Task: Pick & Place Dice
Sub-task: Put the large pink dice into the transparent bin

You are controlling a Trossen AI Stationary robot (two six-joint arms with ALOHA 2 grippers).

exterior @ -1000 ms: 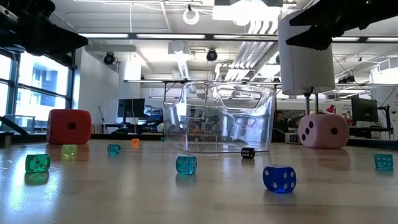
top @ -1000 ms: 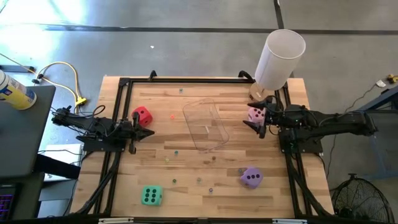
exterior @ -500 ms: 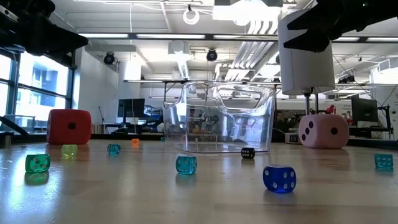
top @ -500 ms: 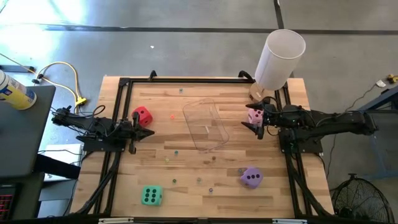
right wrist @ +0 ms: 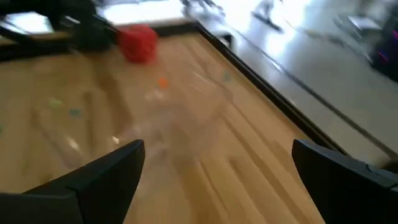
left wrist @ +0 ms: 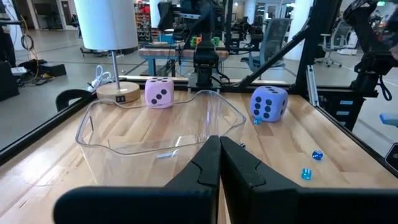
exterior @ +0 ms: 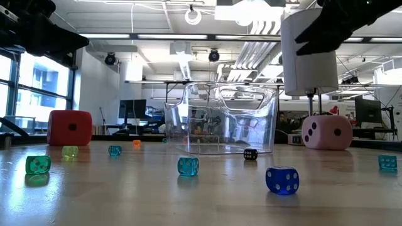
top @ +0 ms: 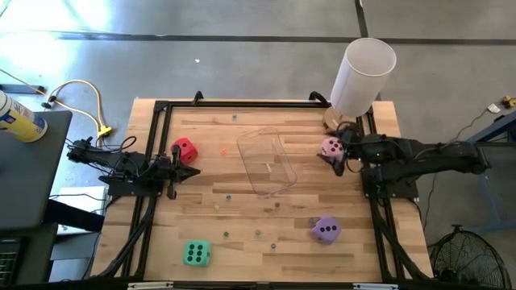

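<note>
Four soft pip-marked cubes — red [top: 185, 149], pink [top: 331, 148], purple [top: 326, 229], green [top: 196, 254] — we count around the table's [top: 242, 242] open middle; right tool [top: 336, 156] spread wide over the pink, left tool [top: 192, 171] pressed together.

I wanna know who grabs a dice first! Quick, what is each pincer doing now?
Left pincer: closed, holding nothing, waiting by the red die.
Right pincer: open, over the pink die, not gripping it yet.

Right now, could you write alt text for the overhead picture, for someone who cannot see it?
Seen from above, the right gripper hangs open around the pink die beside a clear plastic bin at mid-table. The left gripper waits shut next to the red die. A green die and a purple die sit nearer the front edge.
</note>
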